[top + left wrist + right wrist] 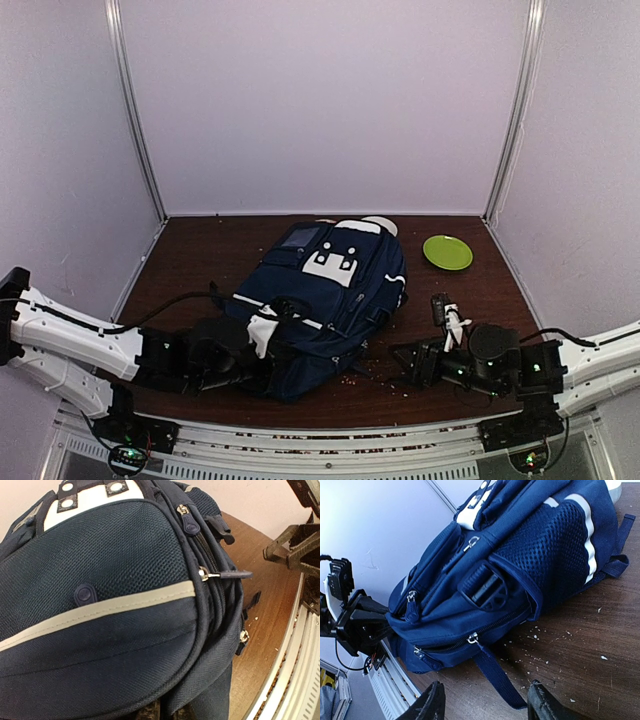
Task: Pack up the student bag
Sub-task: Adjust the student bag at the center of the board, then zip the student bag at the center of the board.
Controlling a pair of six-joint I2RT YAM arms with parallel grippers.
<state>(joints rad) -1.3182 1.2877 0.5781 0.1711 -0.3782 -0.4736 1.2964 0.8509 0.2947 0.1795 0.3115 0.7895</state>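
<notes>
**One bag, two arms, no compartment seen open**

One bag (320,300) lies flat in the middle of the table (190,260), with its near end by the left arm. The left gripper (166,713) is pressed against that end. Only finger stubs show at the frame's edge, so I cannot tell whether it grips fabric. The right gripper (487,704) is spread wide and empty, low over the table, just short of the bag's side and a loose strap (497,677).

The step looks like opening a compartment. It is best done by pinching the pull (472,639) itself, not the strap, then drawing along the zip track while the left arm stops the bag sliding.

Count: one bag, one green plate (447,251) well apart at the far right, four pulls in the left wrist view, and many scattered crumbs (535,630).
</notes>
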